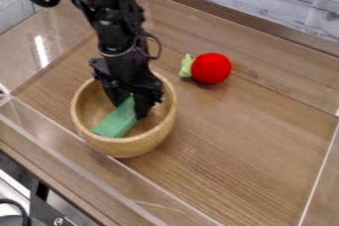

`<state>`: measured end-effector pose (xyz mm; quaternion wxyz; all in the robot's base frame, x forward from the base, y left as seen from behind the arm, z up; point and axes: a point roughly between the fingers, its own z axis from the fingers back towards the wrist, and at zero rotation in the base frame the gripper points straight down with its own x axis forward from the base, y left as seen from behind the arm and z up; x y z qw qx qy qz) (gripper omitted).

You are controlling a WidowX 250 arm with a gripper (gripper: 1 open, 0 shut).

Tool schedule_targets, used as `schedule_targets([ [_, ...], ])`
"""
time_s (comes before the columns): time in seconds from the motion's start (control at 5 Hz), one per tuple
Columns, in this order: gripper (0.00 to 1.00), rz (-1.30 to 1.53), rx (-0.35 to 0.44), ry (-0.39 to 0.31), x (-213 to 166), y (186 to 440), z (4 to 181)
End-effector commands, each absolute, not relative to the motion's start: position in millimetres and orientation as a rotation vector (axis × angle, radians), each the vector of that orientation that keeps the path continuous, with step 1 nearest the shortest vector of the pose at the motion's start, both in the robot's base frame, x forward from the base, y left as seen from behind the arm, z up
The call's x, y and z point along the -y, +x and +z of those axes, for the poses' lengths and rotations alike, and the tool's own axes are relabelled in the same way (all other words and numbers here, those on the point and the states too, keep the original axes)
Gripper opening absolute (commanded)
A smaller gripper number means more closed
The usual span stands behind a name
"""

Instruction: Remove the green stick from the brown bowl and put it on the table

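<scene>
inside the brown bowl [126, 131] on the table [252, 141], end effector [133, 100] clamped on the green stick [117, 121]; no legible writing

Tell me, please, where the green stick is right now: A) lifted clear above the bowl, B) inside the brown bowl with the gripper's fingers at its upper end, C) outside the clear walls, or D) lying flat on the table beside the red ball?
B: the green stick leans inside the brown bowl, with the gripper lowered into the bowl around its upper end; the table holds no stick.
</scene>
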<state>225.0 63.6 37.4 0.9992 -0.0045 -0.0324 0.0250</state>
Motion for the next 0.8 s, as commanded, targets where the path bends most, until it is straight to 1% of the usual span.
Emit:
schedule_targets([
  [0.0,0.00,0.136,0.079,0.001,-70.4,226.5,50.4],
  [0.2,0.00,0.221,0.076,0.001,-73.9,227.3,56.2],
  [0.6,0.00,0.227,0.074,-0.004,-75.3,224.3,49.1],
])
